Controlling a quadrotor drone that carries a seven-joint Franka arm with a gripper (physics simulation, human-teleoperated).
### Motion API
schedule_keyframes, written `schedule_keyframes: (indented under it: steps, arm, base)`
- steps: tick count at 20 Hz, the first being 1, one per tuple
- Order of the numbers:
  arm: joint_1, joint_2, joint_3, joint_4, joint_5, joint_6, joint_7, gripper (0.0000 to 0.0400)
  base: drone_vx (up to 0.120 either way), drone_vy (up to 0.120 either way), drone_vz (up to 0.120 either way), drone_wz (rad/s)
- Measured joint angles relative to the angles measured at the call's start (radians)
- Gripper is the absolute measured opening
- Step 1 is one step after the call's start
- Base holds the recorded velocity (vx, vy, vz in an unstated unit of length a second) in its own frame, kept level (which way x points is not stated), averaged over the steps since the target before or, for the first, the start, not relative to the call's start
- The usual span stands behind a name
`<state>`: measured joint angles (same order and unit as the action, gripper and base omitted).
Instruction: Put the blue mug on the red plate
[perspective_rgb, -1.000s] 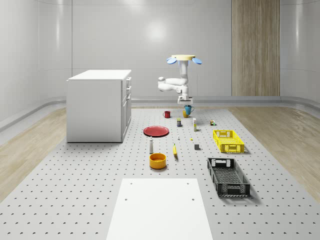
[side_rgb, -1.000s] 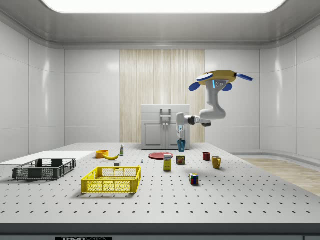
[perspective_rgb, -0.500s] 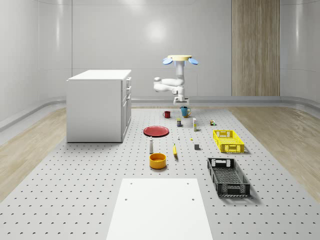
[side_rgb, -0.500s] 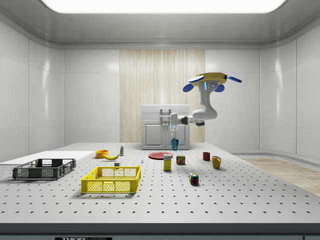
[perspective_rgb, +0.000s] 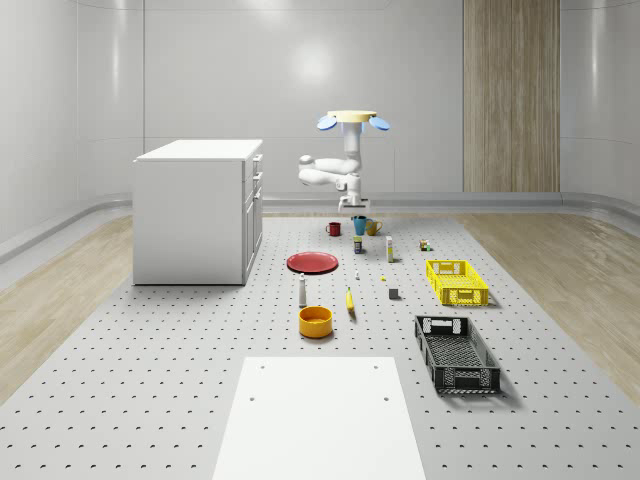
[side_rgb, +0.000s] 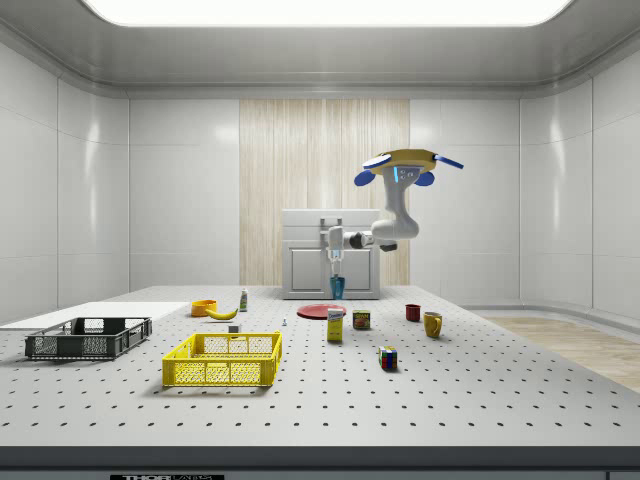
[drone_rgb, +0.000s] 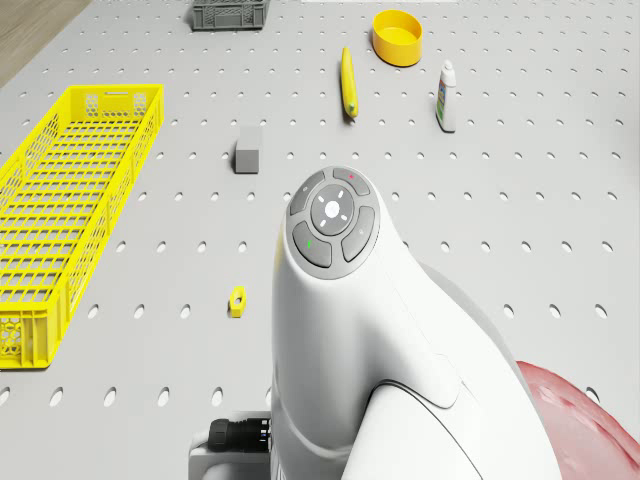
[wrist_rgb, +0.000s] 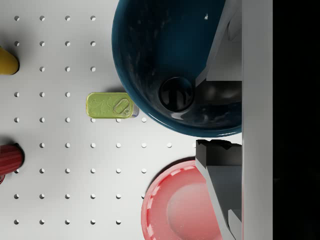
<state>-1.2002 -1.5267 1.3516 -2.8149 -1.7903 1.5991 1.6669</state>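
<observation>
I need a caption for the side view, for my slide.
Hovering drone carries the blue mug in its gripper above the table, near the red plate.

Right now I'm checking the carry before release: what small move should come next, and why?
Probably keep carrying toward the red plate before lowering. The gripper holds the blue mug in the air, the drone hovers above the table, and the plate lies partly off to one side beneath the mug, not centred.

The drone (side_rgb: 404, 160) has a flat yellow body with blue rotor discs at its rim. A glossy white arm (perspective_rgb: 335, 172) of rounded segments hangs beneath it, its wrist (drone_rgb: 333, 217) capped by a grey button pad.
</observation>
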Motion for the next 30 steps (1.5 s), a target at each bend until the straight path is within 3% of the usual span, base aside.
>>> schedule_keyframes:
  steps: [14, 23, 30]
  arm:
    - [-0.003, -0.014, 0.001, 0.001, 0.006, 0.013, 0.002, 0.01]
    - [-0.005, -0.021, 0.002, 0.001, 0.008, 0.019, 0.004, 0.01]
    - [-0.006, -0.026, 0.002, 0.001, 0.01, 0.024, 0.004, 0.01]
  base:
    - [0.12, -0.12, 0.0, 0.0]
    - [0.0, -0.12, 0.0, 0.0]
    - [0.0, -0.12, -0.114, 0.0]
